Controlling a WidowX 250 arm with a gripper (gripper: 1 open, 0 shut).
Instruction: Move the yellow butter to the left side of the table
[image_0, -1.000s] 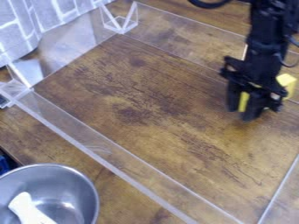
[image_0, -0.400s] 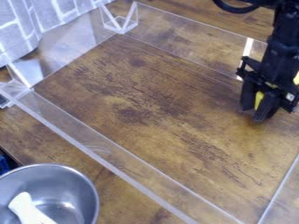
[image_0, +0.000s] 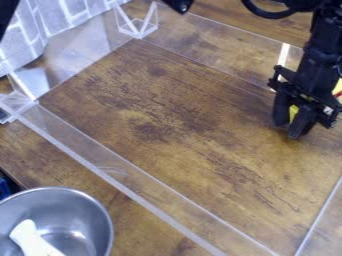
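Camera view first: how far along is it?

"Early, I'd judge. The gripper (image_0: 294, 118) is by the right-hand acrylic strip (image_0: 317, 211) of the table (image_0: 163, 118), with its fingers closed on the yellow butter (image_0: 293, 114). Only a small patch of yellow shows between them, so most of the label is out of sight."

So the grasp is done?

"It looks that way. What I can't tell is whether the butter is off the wood or touching it; the dark fingers cover most of it."

And what's left?

"Nearly all the carrying. The butter is at the right edge, well apart from the left one, where the clear strip (image_0: 110, 171) runs down above the metal bowl (image_0: 56, 223). It has to cross the wood, be set down on that side, then be let go."
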